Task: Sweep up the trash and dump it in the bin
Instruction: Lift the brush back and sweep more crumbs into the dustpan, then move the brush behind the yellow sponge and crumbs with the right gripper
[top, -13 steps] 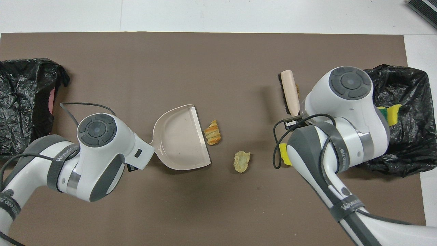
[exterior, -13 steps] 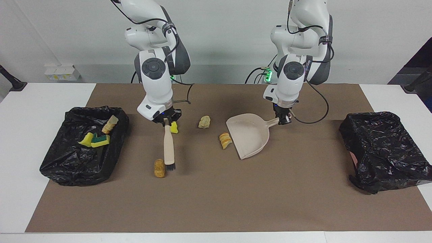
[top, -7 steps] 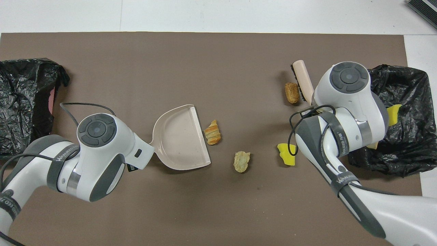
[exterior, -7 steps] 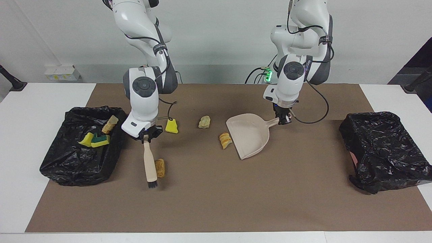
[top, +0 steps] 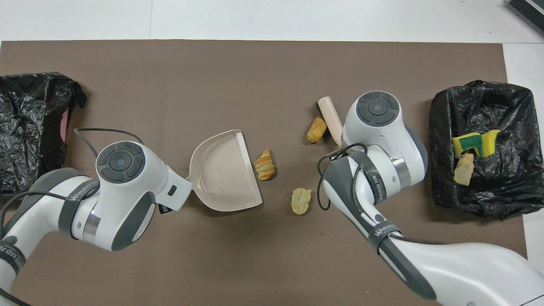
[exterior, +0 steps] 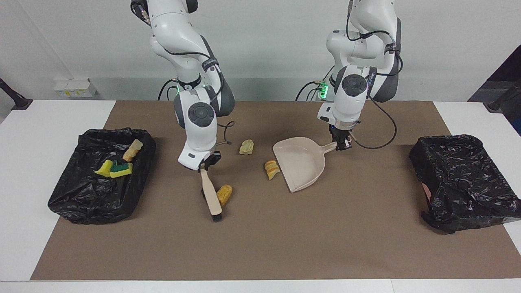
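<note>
Currently, sweeping toward the pan:
Right gripper (exterior: 206, 164): clamped on the brush (exterior: 211, 196) handle's top end.
Left gripper (exterior: 341, 143): closed on the dustpan (exterior: 301, 162) handle.
Trash: orange scrap (exterior: 224, 194) touching the bristle end below the right gripper; striped piece (exterior: 271, 169) at the pan lip.
Handling: probably light and soft, likely to roll; best pushed low, not pinched.

From overhead, my right arm's wrist hides its claw (exterior: 204, 162) but leaves most of the brush (top: 330, 114) in view. My left claw (exterior: 343, 143) sits hidden under its wrist too.
</note>
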{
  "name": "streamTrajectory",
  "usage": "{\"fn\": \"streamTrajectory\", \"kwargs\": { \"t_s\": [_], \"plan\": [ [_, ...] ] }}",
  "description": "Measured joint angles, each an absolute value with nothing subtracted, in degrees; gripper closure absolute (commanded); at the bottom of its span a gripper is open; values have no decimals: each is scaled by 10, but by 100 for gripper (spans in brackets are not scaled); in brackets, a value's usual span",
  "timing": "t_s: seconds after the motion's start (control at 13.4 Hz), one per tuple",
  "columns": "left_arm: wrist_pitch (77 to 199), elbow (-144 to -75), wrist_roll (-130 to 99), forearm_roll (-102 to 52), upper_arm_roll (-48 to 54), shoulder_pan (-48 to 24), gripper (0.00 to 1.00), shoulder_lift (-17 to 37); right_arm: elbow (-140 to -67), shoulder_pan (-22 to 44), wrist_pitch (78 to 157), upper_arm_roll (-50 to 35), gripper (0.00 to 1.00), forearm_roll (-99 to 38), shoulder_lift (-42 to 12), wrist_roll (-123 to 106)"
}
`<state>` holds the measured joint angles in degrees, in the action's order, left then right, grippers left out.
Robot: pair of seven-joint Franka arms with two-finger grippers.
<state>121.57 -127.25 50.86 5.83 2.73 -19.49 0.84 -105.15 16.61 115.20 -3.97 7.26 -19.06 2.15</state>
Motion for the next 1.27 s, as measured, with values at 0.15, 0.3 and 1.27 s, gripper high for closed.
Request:
{"fn": "streamTrajectory", "kwargs": {
  "t_s": [0.15, 0.3, 1.27],
  "plan": [
    [1215, -1273, 502, 58, 27, -195, 100, 8, -1059, 209, 1147, -42, 100, 62, -182, 21],
    [1214, -1275, 486, 58, 27, -195, 100, 7, -1073, 240, 1146, -51, 100, 43, -170, 21],
    [1215, -1279, 482, 58, 28, -195, 100, 5, -1053, 171, 1044, -62, 100, -118, -78, 105]
  ]
}}
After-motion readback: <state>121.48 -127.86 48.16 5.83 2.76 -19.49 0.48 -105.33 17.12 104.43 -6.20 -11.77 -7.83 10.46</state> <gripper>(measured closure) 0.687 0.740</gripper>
